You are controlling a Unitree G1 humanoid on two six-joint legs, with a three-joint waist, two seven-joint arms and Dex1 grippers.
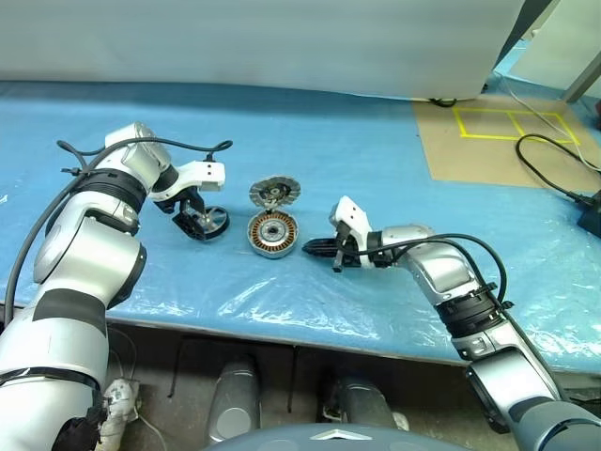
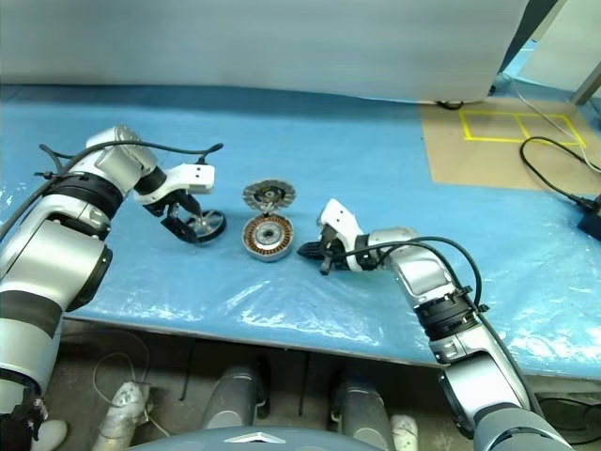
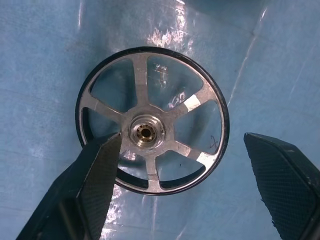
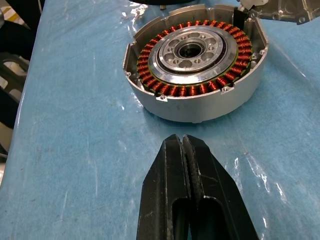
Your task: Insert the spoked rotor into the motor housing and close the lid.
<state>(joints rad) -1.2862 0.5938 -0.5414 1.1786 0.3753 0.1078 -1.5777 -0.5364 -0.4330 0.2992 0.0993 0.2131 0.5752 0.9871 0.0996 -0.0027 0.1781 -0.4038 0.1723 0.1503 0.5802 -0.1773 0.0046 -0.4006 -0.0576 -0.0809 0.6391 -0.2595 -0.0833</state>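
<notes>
Spoked rotor (image 3: 150, 120) lies under the down-pointing left gripper's (image 3: 185, 175) spread jaws; right gripper (image 4: 192, 150), jaws closed, faces the motor housing (image 4: 197, 107).

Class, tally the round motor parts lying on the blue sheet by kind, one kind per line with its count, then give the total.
Spoked rotor, black rim: 1
Motor housing with copper windings: 1
Ribbed silver lid: 1
Total: 3
</notes>
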